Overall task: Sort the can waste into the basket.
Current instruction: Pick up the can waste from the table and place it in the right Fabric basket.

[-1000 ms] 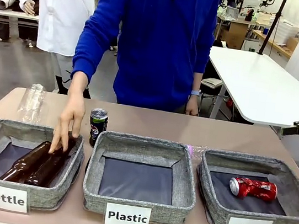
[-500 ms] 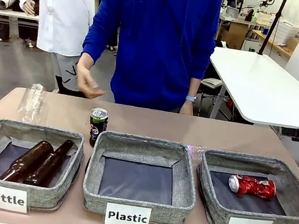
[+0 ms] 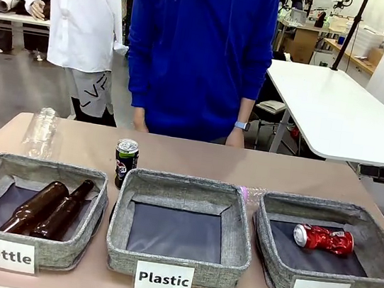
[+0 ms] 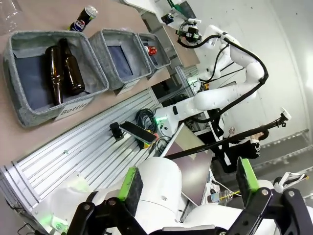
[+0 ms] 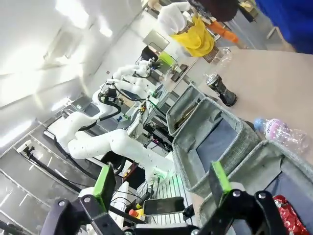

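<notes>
Gaping right pincer [image 5: 162,180] high beside table [image 5: 274,83]

The Plastic basket [image 3: 220,277] is coarse grey woven cloth with a smooth, dark, matt lining [image 3: 176,233]. The Bottle basket [image 3: 62,255] on its left and the Can basket [image 3: 274,274] on its right are the same cloth. Its label [image 3: 164,279] looks like matt white card. To its right lies the red can [image 3: 324,240], crinkled shiny metal with a bare silver top. Behind its left corner stands the black can [image 3: 126,161], glossy printed metal. To its left, the brown bottles [image 3: 34,208] are glossy glass. Farther back on the left, the clear bottle [image 3: 40,132] is crumpled plastic. The table [image 3: 190,159] is smooth, matt tan.
</notes>
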You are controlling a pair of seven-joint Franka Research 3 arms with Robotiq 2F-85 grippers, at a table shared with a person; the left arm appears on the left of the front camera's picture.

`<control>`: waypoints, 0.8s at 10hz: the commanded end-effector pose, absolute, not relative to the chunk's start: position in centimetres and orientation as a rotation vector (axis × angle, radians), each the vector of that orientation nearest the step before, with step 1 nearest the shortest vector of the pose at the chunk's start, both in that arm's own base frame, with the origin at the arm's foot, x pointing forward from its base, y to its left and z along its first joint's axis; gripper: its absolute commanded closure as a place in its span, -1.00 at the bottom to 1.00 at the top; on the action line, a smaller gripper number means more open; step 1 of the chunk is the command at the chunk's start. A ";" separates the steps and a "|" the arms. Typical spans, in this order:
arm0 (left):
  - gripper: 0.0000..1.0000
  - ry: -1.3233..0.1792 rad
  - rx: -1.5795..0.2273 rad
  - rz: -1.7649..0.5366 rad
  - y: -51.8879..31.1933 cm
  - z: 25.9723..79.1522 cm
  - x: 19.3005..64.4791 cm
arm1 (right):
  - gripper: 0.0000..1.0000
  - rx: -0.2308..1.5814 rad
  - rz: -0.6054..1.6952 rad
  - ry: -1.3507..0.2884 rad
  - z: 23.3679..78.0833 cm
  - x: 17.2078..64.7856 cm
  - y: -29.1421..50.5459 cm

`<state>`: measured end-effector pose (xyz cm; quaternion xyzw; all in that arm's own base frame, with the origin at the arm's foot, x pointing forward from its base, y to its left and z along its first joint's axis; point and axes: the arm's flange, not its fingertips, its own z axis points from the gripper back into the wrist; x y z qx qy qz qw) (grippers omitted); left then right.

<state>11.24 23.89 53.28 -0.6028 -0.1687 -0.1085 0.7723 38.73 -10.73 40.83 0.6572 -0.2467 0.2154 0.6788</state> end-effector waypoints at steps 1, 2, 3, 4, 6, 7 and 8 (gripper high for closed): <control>-1.00 -0.319 -1.310 -0.218 22.6 53.9 10.8 | -1.00 1.479 0.421 -0.488 40.4 39.8 -9.1; -1.00 -0.249 -1.259 -0.267 19.7 53.6 12.4 | -1.00 1.429 0.307 -0.432 40.1 40.4 -7.9; -1.00 -0.162 -1.251 -0.312 16.4 53.1 14.2 | -1.00 1.396 0.230 -0.356 39.8 39.9 -7.4; -1.00 -0.054 -1.233 -0.351 12.6 52.2 16.8 | -1.00 1.377 0.174 -0.299 39.4 39.3 -7.2; -1.00 0.043 -1.168 -0.402 6.4 50.2 19.5 | -1.00 1.434 0.096 -0.304 38.8 38.1 -7.3; -1.00 0.063 -1.129 -0.439 3.8 49.3 20.1 | -1.00 1.469 0.049 -0.331 38.8 37.5 -7.4; -1.00 0.101 -1.129 -0.469 0.9 48.4 20.2 | -1.00 1.463 0.011 -0.322 38.6 37.0 -7.5</control>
